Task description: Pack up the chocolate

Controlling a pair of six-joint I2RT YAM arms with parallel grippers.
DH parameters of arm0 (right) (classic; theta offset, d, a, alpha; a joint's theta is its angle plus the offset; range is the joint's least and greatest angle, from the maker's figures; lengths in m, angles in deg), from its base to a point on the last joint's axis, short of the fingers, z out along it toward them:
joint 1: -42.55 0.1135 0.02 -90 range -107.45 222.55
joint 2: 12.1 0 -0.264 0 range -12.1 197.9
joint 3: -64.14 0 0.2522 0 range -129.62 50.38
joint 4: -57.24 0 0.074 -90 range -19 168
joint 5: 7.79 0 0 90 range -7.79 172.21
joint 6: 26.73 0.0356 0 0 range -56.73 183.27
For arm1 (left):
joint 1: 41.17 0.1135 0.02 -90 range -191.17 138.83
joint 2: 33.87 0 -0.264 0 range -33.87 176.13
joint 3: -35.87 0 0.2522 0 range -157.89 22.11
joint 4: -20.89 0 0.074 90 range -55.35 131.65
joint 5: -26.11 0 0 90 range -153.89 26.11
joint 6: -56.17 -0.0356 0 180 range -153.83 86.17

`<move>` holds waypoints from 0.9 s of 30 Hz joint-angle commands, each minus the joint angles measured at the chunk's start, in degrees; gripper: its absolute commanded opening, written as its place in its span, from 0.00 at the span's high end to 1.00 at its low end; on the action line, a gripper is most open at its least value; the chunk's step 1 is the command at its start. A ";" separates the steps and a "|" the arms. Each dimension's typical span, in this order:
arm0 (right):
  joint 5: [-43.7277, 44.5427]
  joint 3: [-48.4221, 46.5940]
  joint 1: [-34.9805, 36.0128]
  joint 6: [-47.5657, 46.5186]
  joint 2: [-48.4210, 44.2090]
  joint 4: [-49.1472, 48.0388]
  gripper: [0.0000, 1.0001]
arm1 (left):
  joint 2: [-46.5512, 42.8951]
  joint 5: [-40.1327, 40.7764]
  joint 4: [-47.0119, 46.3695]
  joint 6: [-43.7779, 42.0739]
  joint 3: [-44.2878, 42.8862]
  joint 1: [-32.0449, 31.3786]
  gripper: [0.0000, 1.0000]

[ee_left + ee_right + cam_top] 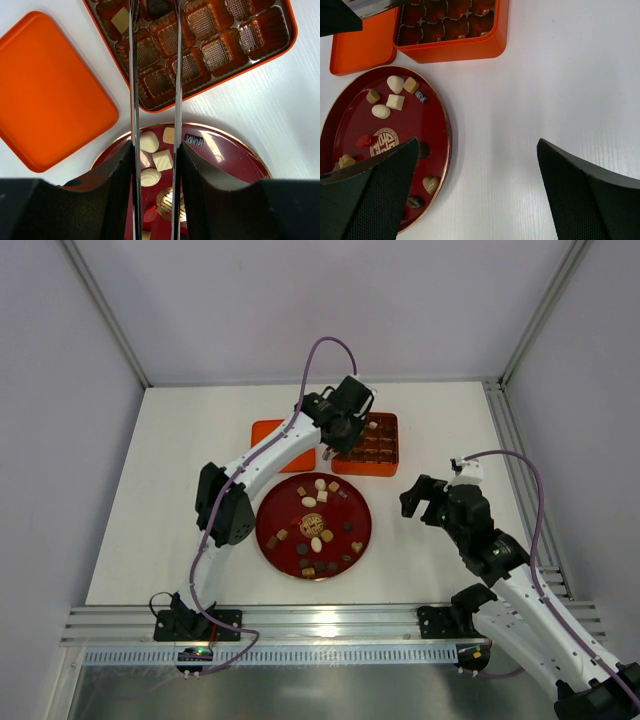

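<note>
Chocolate (pixel 162 160) lies mostly on the red plate (pixel 350 115), with a few pieces in the orange box (pixel 455 50) — the step looks like placing. Left gripper (pixel 154 4) has its narrow jaws flanking a dark piece (pixel 159 8) over a cell; held or freed, I cannot tell. Right gripper (pixel 477 190) gapes empty. Next: rise straight, fetch another.

The left pincer (pixel 155 4) and orange box (pixel 216 52) are cropped at the top edge.

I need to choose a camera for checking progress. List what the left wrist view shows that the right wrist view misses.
Only left wrist: two chocolates in cells of the orange box, a tan square and a dark one between the fingertips of the left gripper. Only right wrist: the open right gripper, a heart chocolate. Both: box, orange lid, red plate, white chocolates.
</note>
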 commanded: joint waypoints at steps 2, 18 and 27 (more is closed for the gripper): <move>1.11 -2.79 0.19 -0.72 -0.59 -0.99 0.00 | -2.41 0.02 -2.66 -0.37 -2.32 0.24 0.60; 0.50 -2.97 0.10 -2.21 0.73 -2.84 0.00 | -27.11 -0.24 -11.97 6.91 22.35 16.66 0.61; -1.70 -3.23 0.10 -3.97 2.84 -5.03 0.00 | -32.66 0.19 -24.96 9.03 44.85 37.84 0.59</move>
